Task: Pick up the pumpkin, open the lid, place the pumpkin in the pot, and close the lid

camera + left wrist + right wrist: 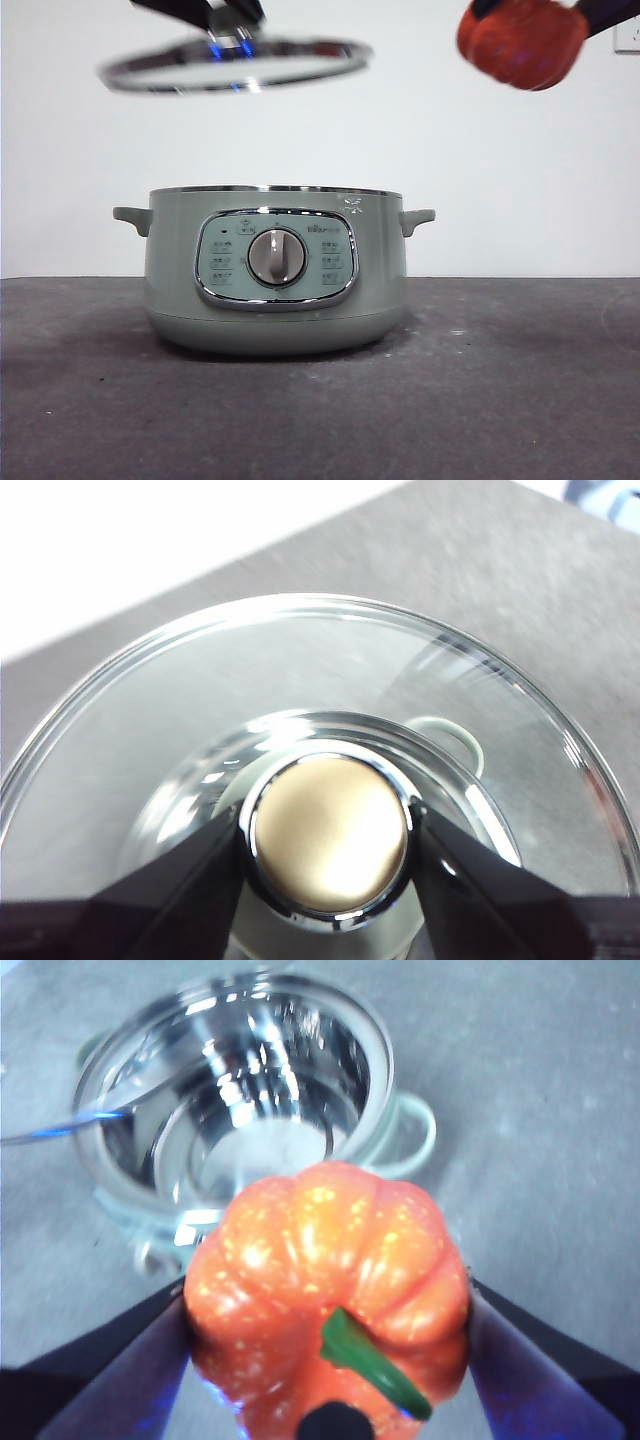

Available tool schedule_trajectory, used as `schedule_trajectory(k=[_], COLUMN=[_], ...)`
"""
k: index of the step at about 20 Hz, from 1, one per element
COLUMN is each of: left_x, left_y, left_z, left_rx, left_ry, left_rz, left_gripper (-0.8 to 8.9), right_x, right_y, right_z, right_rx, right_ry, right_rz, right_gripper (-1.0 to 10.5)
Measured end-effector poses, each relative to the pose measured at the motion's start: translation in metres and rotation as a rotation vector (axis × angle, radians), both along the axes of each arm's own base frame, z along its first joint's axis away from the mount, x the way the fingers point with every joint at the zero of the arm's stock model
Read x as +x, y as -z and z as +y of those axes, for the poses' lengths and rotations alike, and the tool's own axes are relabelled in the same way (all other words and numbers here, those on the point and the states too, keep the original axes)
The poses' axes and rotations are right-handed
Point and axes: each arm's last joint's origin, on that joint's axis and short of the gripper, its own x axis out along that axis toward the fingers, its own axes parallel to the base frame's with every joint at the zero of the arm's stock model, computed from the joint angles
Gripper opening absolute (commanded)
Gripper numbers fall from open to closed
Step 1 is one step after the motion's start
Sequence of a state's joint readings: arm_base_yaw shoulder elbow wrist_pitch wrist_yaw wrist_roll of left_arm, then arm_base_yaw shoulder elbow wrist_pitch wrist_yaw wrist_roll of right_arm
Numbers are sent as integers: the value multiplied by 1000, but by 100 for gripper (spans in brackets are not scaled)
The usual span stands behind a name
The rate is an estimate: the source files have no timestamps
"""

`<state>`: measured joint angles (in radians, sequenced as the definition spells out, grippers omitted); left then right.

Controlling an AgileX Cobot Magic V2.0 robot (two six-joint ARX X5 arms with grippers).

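Note:
The sage-green pot stands open on the dark table, its dial facing me. My left gripper is shut on the lid's knob and holds the glass lid in the air above the pot's left side, slightly tilted. My right gripper is shut on the orange pumpkin and holds it high at the upper right, beyond the pot's right handle. The right wrist view shows the pot's shiny empty inside below the pumpkin.
The dark grey table stretches around the pot, with a white wall behind. A white wall socket shows at the right edge. A piece of light blue object sits at the table's far corner in the left wrist view.

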<state>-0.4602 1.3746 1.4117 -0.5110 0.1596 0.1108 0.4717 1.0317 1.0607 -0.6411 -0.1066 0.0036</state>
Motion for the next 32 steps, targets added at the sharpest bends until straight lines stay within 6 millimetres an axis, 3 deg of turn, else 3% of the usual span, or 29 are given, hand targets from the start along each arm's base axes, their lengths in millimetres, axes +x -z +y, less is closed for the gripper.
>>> schedule_trajectory(k=[3,7,10,13,19,24,25,26,27,28,32], left_x=[-40,-96,-132,-155,-168,-168,-168,-168,-168,-168,-168], left_y=[-25,-48,-54,-56,-57,-55,-55,-55,-55,-55,-55], left_z=[22,51,69,81,88,88,88,88,88,88,88], left_rx=[5,7,18,24,9,23,23,23,23,23,21], left_ry=[-34,-79,-94,-123,-134,-133,-133,-133,-133,-131,-128], left_rz=[-26,-70,-64,-73,-76,-52,-52,-51,-51,-50,-49], left_gripper=[-9,-9,-9,-9,-9,-9,-9,-9,-9,-9,-9], right_x=[32,85,126,152,172,175,174,174,174,173,171], right_y=[-5,-12,2,28,91,110,113,113,113,113,113], right_z=[20,63,101,135,170,176,176,176,176,177,178], right_rx=[28,24,-10,-57,-224,-287,-294,-297,-299,-299,-295], right_ry=[-50,-116,-164,-218,-270,-289,-292,-293,-295,-294,-286], right_rz=[12,26,56,90,125,139,151,156,159,161,177], right_gripper=[-12,-12,-12,-12,-12,-3,57,215,475,592,604])
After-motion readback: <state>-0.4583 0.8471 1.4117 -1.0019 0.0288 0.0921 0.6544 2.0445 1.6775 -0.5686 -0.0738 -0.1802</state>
